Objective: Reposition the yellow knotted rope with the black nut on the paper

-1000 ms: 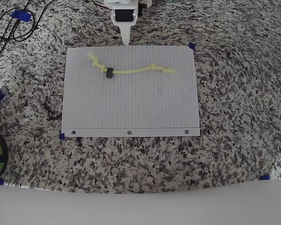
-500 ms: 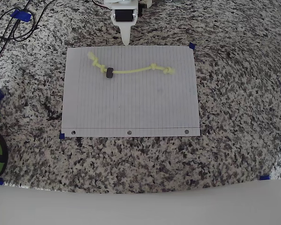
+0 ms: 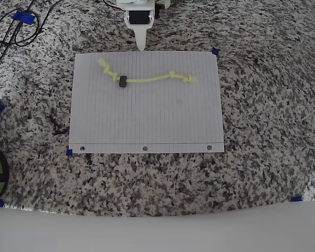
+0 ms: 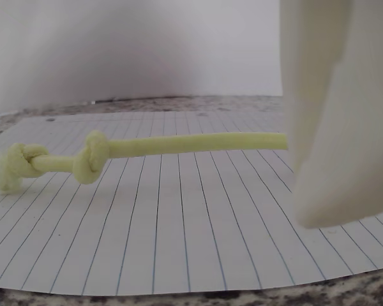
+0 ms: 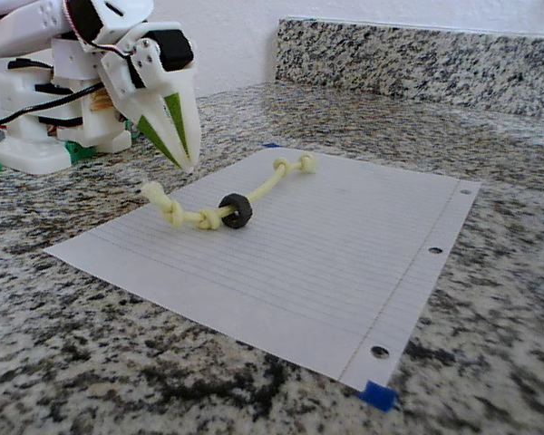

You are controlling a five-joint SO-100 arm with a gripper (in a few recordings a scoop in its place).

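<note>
Speckled granite counter [image 3: 262, 105] carries a lined paper [image 3: 147, 121], and across its far part the yellow rope [image 3: 152, 79] lies slack, long axis running left to right in the overhead view, black nut [image 3: 123, 81] near its left knots. Nothing has shifted over the last second, so no repositioning is under way. The gripper [image 5: 183, 156] hangs clenched and empty above the paper's far edge.

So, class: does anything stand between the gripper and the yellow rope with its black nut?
Nothing visible does. The gripper hangs near the paper's far edge, jaws together, and only bare lined paper lies between it and the yellow rope with its black nut.
</note>
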